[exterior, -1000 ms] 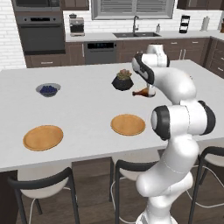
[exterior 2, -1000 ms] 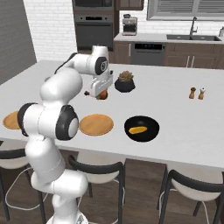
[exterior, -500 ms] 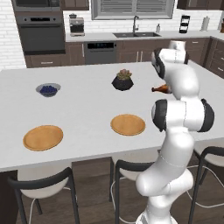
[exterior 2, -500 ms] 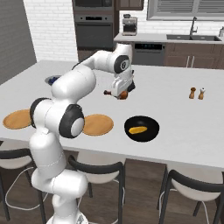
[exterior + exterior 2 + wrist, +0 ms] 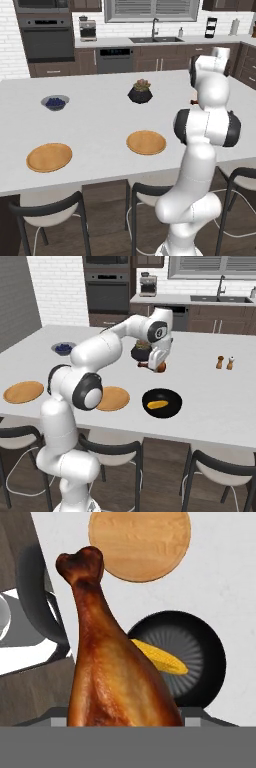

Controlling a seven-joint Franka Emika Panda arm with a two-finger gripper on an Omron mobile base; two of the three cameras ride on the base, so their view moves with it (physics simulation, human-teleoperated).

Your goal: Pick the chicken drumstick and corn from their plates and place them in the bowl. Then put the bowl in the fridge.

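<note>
My gripper (image 5: 159, 362) is shut on the chicken drumstick (image 5: 157, 366), holding it in the air just right of the plant pot. In the hand view the drumstick (image 5: 112, 662) juts away from the hand, bone end far, and hides my fingertips. Below it the corn (image 5: 159, 656) lies in a black shallow round bowl (image 5: 172, 401) near the counter's front edge. Both wooden plates are bare: one (image 5: 114, 398) is left of the black bowl and the other (image 5: 23, 392) is at the far left. A small grey-blue bowl (image 5: 55, 102) with a dark blue inside stands far back left.
A black faceted pot with a plant (image 5: 140, 93) stands mid-counter, just behind my hand. Salt and pepper shakers (image 5: 225, 362) stand to the right. Stools (image 5: 220, 476) line the counter's near edge. A wall oven (image 5: 46, 42) and a sink (image 5: 155, 39) are along the back wall.
The arm has swung to the right across the counter with the drumstick in its grip, from left of the plant pot to a spot above the black bowl.
</note>
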